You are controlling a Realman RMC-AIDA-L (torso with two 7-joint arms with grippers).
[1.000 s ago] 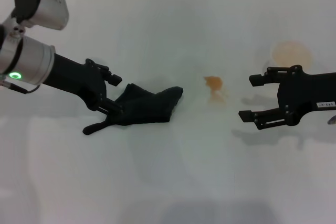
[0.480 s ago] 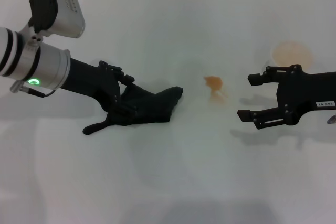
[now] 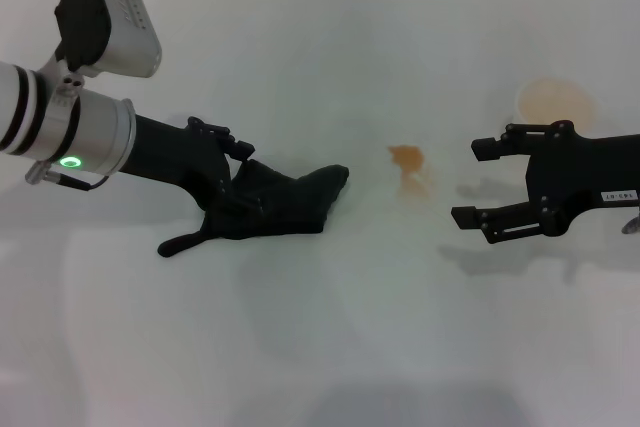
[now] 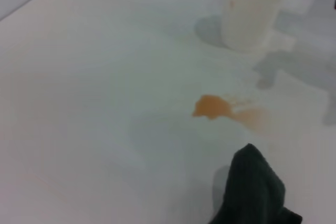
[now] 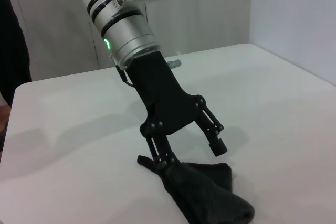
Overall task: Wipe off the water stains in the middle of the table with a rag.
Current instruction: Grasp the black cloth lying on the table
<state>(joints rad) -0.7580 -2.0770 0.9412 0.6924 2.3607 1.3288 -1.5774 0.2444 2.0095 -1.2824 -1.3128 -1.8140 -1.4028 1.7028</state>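
The dark navy rag (image 3: pixel 285 203) lies crumpled on the white table (image 3: pixel 320 347), left of centre, with a pointed corner toward the water stains (image 3: pixel 407 158). These are a small orange blot with a pale trickle below it. My left gripper (image 3: pixel 238 185) is open over the rag's left end. In the right wrist view one of its fingers (image 5: pixel 164 157) presses down at the rag (image 5: pixel 210 198) and the other is raised above the cloth. My right gripper (image 3: pixel 478 183) hangs open to the right of the stains, nothing in it. The left wrist view shows the stains (image 4: pixel 212 107) beyond the rag's corner (image 4: pixel 254 192).
A white cup (image 3: pixel 555 102) with pale orange liquid stands at the back right, behind my right gripper, and also shows as the cup (image 4: pixel 252 11) in the left wrist view. The table's far edge meets a wall.
My left arm has slid right and its gripper now reaches over the rag's left end. The rag, the stains and my right arm have stayed put.
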